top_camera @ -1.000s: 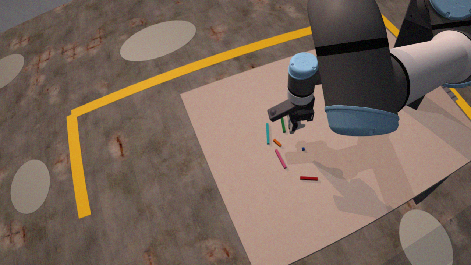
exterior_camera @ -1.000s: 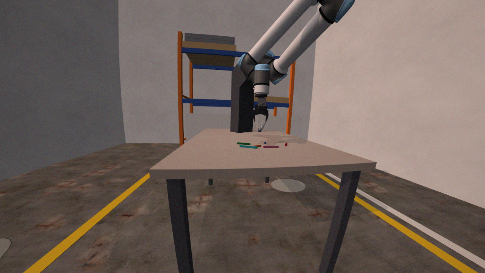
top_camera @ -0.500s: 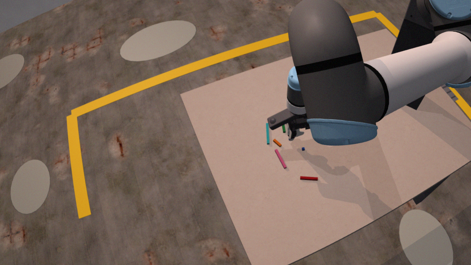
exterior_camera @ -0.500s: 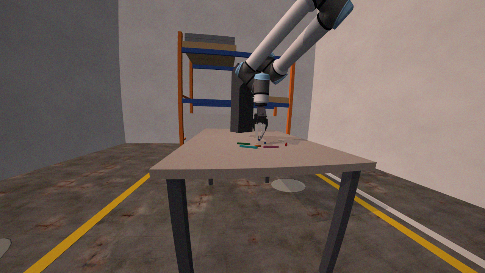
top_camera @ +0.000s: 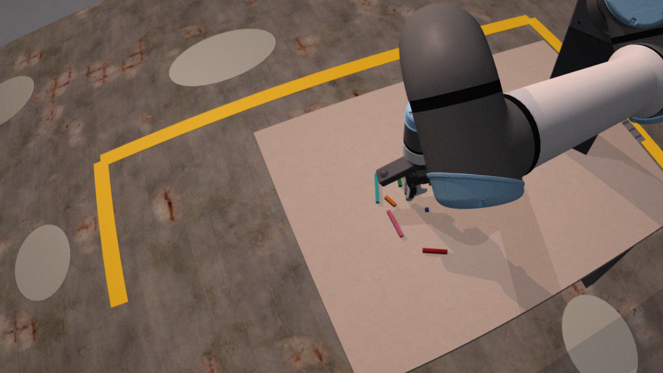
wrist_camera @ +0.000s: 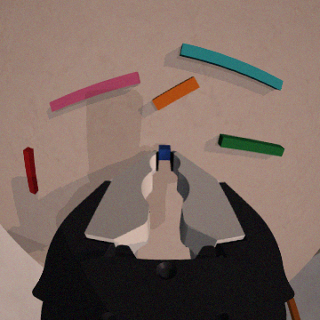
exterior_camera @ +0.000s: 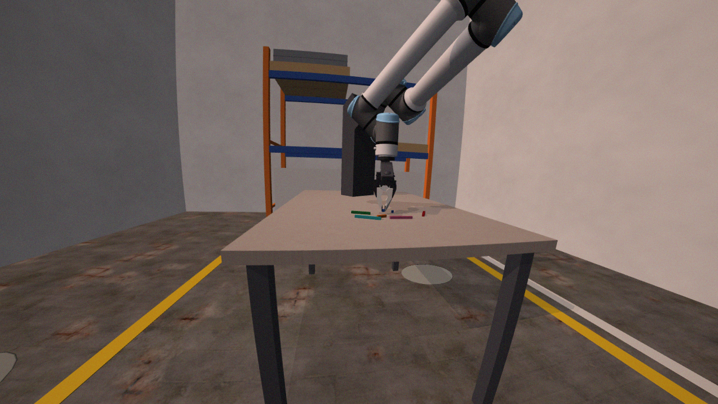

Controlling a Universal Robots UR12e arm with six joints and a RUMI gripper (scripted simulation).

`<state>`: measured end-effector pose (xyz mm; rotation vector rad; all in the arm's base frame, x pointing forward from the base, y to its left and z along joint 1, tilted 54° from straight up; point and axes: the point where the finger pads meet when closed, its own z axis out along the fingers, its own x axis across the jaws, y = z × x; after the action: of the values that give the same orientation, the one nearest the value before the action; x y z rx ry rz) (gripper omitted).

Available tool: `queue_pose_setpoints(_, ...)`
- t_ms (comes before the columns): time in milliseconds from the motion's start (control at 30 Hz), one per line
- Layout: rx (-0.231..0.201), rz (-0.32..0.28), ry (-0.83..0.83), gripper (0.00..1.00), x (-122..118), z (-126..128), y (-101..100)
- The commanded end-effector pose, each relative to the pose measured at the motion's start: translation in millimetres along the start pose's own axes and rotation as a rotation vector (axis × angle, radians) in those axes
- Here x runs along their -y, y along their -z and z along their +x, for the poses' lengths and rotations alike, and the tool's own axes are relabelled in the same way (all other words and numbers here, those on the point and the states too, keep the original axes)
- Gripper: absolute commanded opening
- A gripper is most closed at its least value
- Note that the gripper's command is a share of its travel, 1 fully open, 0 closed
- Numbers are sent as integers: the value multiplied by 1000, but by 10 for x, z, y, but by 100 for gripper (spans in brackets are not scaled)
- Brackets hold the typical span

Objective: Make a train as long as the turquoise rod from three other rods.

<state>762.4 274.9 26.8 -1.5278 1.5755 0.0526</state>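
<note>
Blue block [exterior_camera: 382, 210] [wrist_camera: 164, 152] — likely light, stiff | near orange rod [top_camera: 390, 200] [exterior_camera: 382, 216] [wrist_camera: 176, 93] | my gripper [top_camera: 408, 198] [exterior_camera: 383, 208] [wrist_camera: 164, 153] clamped on it | I'd grip opposite flat sides

End effector [top_camera: 408, 196] [exterior_camera: 383, 209] [wrist_camera: 164, 153] lower, nearer the table top [top_camera: 324, 231] [exterior_camera: 386, 235] [wrist_camera: 133, 27].
</note>
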Motion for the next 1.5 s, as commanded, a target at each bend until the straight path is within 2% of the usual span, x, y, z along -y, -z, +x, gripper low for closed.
queue_pose_setpoints(0, 0, 1, 0, 0, 3, 0, 0)
queue_pose_setpoints(1000, 0, 1, 0, 0, 3, 0, -5)
queue_pose_setpoints(1467, 0, 1, 0, 0, 3, 0, -104)
